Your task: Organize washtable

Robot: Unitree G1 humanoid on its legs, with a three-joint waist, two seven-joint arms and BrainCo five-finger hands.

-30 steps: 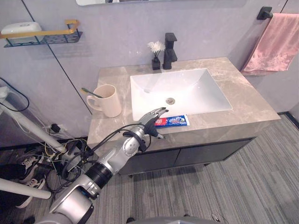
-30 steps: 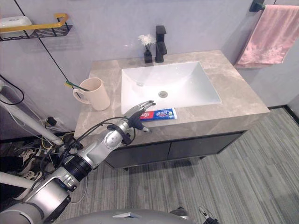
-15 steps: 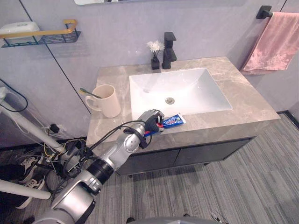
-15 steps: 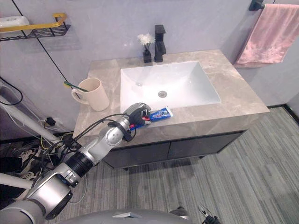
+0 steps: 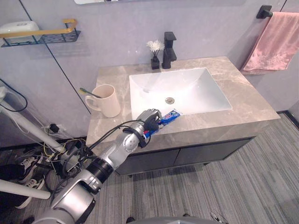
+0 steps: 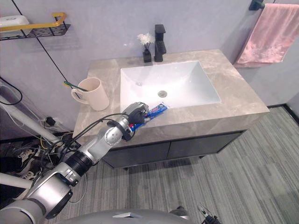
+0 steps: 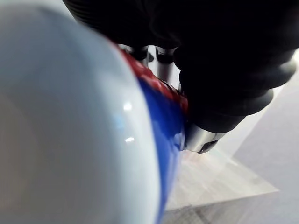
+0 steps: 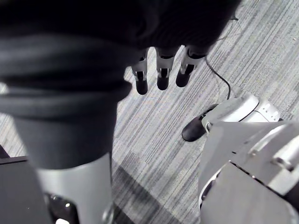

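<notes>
My left hand [image 5: 148, 119] is curled round a red, white and blue toothpaste tube [image 5: 169, 116] at the front edge of the marble countertop [image 5: 243, 100], just before the white sink [image 5: 177, 91]. The tube's free end tilts up over the sink's front rim. Up close in the left wrist view the tube [image 7: 159, 112] lies under the hand's dark cover. A cream mug [image 5: 108, 100] holding a green toothbrush [image 5: 89, 92] stands at the counter's left. My right hand [image 8: 161, 74] hangs over the grey floor, fingers straight.
A black faucet [image 5: 169, 50] and a small black vase with white flowers [image 5: 155, 54] stand behind the sink. A pink towel [image 5: 273, 42] hangs on the wall at right. A wall shelf [image 5: 42, 35] at upper left carries a white object.
My left hand closed its fingers round the toothpaste tube, which lay flat on the counter, and raised it so its free end now tilts up toward the sink.
</notes>
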